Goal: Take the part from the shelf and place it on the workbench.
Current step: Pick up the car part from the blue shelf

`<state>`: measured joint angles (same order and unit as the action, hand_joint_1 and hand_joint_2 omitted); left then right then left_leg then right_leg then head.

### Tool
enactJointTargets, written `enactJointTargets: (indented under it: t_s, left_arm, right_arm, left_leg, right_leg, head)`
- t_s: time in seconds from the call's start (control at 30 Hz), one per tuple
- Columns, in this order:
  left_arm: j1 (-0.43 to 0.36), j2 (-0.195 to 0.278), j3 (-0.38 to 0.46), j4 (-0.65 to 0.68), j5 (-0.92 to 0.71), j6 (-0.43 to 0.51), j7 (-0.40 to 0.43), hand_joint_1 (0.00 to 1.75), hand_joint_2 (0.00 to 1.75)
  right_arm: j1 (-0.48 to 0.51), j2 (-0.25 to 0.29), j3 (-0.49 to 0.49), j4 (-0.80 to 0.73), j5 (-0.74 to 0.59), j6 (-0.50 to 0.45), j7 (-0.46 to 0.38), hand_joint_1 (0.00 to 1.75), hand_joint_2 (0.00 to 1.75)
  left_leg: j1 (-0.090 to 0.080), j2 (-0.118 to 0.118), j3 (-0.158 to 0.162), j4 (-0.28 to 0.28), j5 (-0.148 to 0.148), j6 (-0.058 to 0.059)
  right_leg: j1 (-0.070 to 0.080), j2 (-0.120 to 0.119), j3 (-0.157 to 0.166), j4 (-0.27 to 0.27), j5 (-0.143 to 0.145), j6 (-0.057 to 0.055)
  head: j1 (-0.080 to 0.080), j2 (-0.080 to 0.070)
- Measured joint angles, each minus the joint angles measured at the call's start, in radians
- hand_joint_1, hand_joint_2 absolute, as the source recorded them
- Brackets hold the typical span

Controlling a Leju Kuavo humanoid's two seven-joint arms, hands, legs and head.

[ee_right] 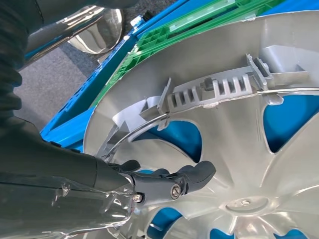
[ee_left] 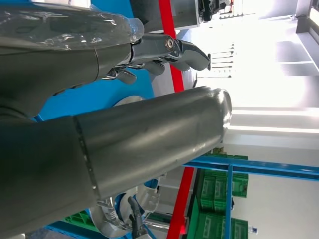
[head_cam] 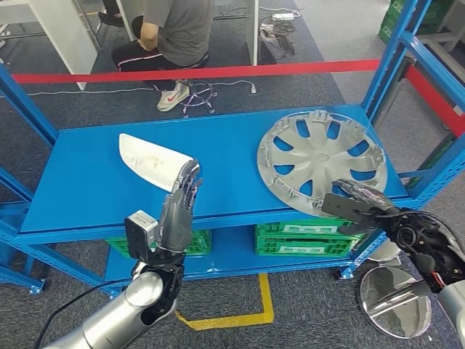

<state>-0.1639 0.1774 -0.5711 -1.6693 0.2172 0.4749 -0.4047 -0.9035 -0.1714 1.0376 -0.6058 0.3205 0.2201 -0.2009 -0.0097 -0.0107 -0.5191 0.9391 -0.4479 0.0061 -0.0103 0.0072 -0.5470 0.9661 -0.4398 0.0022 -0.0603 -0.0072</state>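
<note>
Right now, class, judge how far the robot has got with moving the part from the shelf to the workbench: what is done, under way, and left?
Done: nothing delivered; the silver plastic wheel cover lies flat on the blue metal shelf. Under way: the right hand reaches over the cover's near rim, fingers extended, no grip visible. The left hand hovers open beside a white curved panel. Left: grasping, lifting, carrying and placing it.

Matt grey plastic hubcap point(head_cam: 321, 161) on a smooth blue-painted metal shelf point(head_cam: 82, 185).
</note>
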Motion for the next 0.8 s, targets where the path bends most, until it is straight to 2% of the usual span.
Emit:
enactJointTargets:
  t_s: [0.33,0.47,0.63,0.8]
  left_arm:
    - [0.000,0.000,0.000,0.003,0.006,-0.002,-0.002,0.00,0.00]
    - [0.005,0.000,0.001,0.009,0.005,0.009,-0.004,0.00,0.00]
    - [0.043,0.008,0.005,0.007,0.008,0.031,-0.005,0.00,0.00]
    - [0.053,0.009,0.005,0.006,0.027,0.024,-0.013,0.00,0.00]
  right_arm:
    - [0.000,0.001,0.000,0.009,-0.004,-0.012,-0.003,0.00,1.75]
    - [0.005,0.006,0.002,0.016,-0.003,-0.022,-0.031,0.00,1.75]
    - [0.026,0.022,0.013,0.025,0.018,-0.071,-0.048,0.00,1.75]
    - [0.056,0.026,0.031,0.025,0.095,-0.175,0.012,0.00,1.75]
  left_leg:
    - [0.000,0.000,0.001,0.000,0.000,0.000]
    - [0.000,0.000,0.001,0.000,0.000,0.000]
    - [0.000,0.000,0.002,-0.001,-0.001,0.000]
    - [0.000,0.000,0.005,-0.001,-0.001,0.000]
  right_leg:
    - [0.000,0.000,0.001,0.000,0.000,0.000]
    - [0.000,0.000,0.001,0.000,0.000,0.000]
    - [0.000,0.000,0.002,-0.001,0.000,0.000]
    - [0.001,0.000,0.005,-0.002,0.000,0.000]
  head:
    - [0.000,0.000]
    - [0.000,0.000]
    - [0.000,0.000]
    - [0.000,0.000]
